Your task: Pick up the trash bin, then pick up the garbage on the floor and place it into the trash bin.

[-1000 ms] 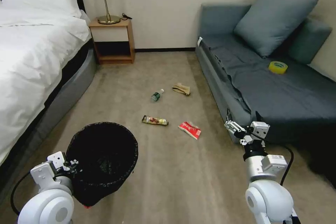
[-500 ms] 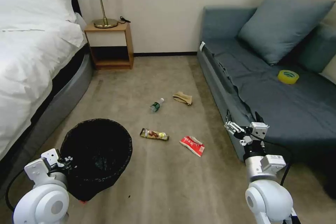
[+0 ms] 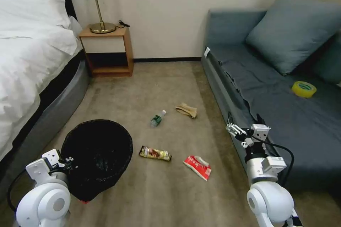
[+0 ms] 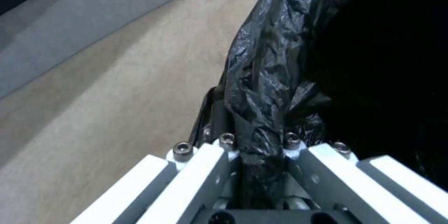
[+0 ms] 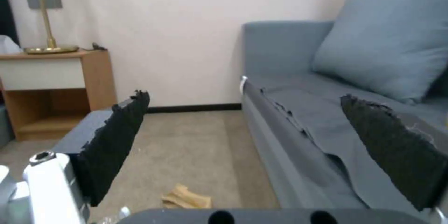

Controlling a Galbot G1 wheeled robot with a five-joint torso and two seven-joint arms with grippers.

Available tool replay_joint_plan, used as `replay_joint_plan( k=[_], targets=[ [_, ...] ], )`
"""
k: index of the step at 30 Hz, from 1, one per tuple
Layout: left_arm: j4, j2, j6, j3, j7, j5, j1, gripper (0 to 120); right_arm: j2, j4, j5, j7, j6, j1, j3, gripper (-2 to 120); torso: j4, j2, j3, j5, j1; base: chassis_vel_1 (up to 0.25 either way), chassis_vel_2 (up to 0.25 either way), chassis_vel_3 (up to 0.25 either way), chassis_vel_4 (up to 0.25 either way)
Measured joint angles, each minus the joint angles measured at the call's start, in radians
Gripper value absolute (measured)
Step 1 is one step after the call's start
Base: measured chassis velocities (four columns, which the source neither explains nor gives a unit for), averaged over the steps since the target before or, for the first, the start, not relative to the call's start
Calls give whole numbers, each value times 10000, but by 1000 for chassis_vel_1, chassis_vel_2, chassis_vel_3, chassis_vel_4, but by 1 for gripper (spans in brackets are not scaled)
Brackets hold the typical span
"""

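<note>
Bin first: my left pincer (image 4: 259,168) is clamped on the lined rim of the trash bin (image 3: 96,158), plastic liner bunched between its fingers, so the pick-up half of the job looks done. The bin hangs tilted just ahead of that pincer, its mouth turned toward the room.

My right pincer (image 3: 244,127) is held up in the air with nothing in it, pads spread wide, close beside the sofa (image 3: 284,113) edge.

All the garbage is on the floor, so none of it is binned yet. Nearest, below and inward of my right pincer, lies the red-white snack packet (image 3: 198,167). Just beyond the bin's rim, between both pincers, is the gold-brown candy wrapper (image 3: 155,153). Farther out sit the small clear bottle (image 3: 157,118) and, beside it toward the sofa, the crumpled tan paper (image 3: 186,110).

I judge four pick-and-drop rounds remain, the packet being the easiest reach.
</note>
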Motion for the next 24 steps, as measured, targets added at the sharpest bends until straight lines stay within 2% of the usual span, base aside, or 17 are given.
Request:
replay_joint_plan(
  k=[6,14,19,22,23,24],
  targets=[
    [212,84,2,-125,117,-47,-114,1,14,-285,-163,-99,216,147,-217,100,0,0,0,0,0,-100,88,98,-108],
    [354,95,3,-310,200,-101,-226,1,-176,-582,-242,-201,352,343,-470,100,-1,0,-1,0,0,-5,12,12,-14],
    [362,63,3,-485,312,-73,-250,1,-790,-978,227,-113,-411,726,-1237,100,-2,0,-1,1,0,0,0,0,0],
    [403,49,3,-596,386,-57,-216,1,-1511,-1269,1161,-84,-1104,1064,-1971,100,0,0,-1,3,0,0,0,0,0],
    [403,49,3,-596,386,-57,-216,1,-1511,-1269,1161,-84,-1104,1064,-1971,100,0,0,-1,3,0,0,0,0,0],
    [409,27,3,-643,408,-49,-192,1,-2036,-1374,1910,-85,-1589,1255,-2357,100,1,0,0,3,0,0,0,0,0]
  ],
)
